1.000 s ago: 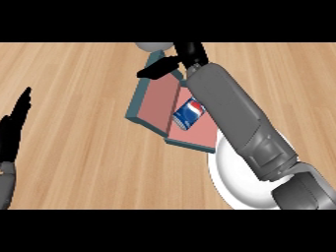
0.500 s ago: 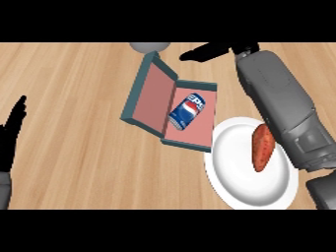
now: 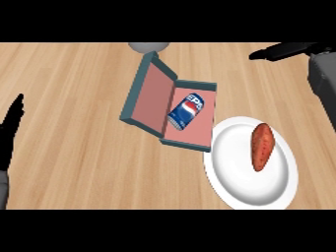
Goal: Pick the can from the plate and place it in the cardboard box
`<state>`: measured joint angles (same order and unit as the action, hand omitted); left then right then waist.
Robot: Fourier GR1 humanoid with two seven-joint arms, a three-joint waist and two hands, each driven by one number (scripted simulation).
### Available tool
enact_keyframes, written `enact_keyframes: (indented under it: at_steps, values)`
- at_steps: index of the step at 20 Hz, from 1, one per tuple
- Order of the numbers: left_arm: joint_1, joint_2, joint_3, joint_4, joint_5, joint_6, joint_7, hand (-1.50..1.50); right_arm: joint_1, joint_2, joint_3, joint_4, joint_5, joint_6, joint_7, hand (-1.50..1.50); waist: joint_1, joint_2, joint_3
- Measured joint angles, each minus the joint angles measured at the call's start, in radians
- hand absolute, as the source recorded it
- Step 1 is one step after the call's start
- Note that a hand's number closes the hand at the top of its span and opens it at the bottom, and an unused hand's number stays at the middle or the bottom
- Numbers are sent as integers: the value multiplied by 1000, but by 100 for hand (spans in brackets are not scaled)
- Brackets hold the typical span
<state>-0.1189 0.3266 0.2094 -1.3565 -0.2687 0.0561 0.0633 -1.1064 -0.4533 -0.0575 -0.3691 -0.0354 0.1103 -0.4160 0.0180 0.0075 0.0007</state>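
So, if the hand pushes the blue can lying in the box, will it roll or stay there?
The can lies on its side in the cardboard box, so a sideways push would probably roll it. It likely stops soon, since the box's raised rim surrounds it. Its smooth, printed surface may be somewhat slippery for fingers.
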Motion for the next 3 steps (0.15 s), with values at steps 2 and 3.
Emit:
enact_keyframes:
  at_steps: [2, 3]
  values:
    - [11, -10, -8, -28, -4, 3, 18, 0, 9, -41, -2, 16, 8, 50, -19, -150, 3, 0, 0]
    - [15, -10, -9, -31, -4, 0, 14, 0, 16, -55, -2, 29, 15, 67, -38, -150, 5, 1, 0]
